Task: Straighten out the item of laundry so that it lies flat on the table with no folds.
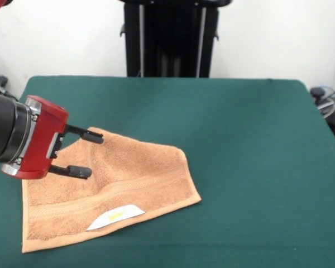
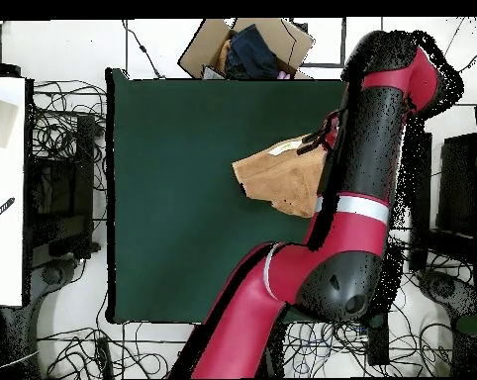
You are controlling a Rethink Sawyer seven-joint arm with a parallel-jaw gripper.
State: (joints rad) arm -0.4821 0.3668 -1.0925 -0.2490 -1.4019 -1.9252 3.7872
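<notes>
**Towel at the table's corner, gripper spread above it**

The large rectangular table (image 1: 223,123) covered in dark green felt-like cloth has broad bare room: in the front view its whole right half and the far strip are free, and in the overhead view most of the green surface lies open to the left of the towel. The small orange-tan terry-cloth hand towel (image 1: 128,178) lies in the near left corner of the table as the front view shows it, its left edge close to the table's left edge and its lowest corner close to the near edge. In the overhead view the towel (image 2: 282,176) sits by the table's right edge, partly hidden under the red and black arm (image 2: 366,148).

The red-bodied gripper with two black fingers (image 1: 88,153) hangs over the towel's upper left part, pointing right, its fingers spread wide and holding nothing. The upper finger (image 1: 89,134) stands at the towel's far corner, the lower one over the cloth; whether either touches it cannot be told.

The towel is looped and soft-looking, mostly flat, an uneven four-sided shape. A woven band (image 1: 117,192) runs along its near edge, and a white label with a yellow mark (image 1: 117,216) lies by that edge.
</notes>
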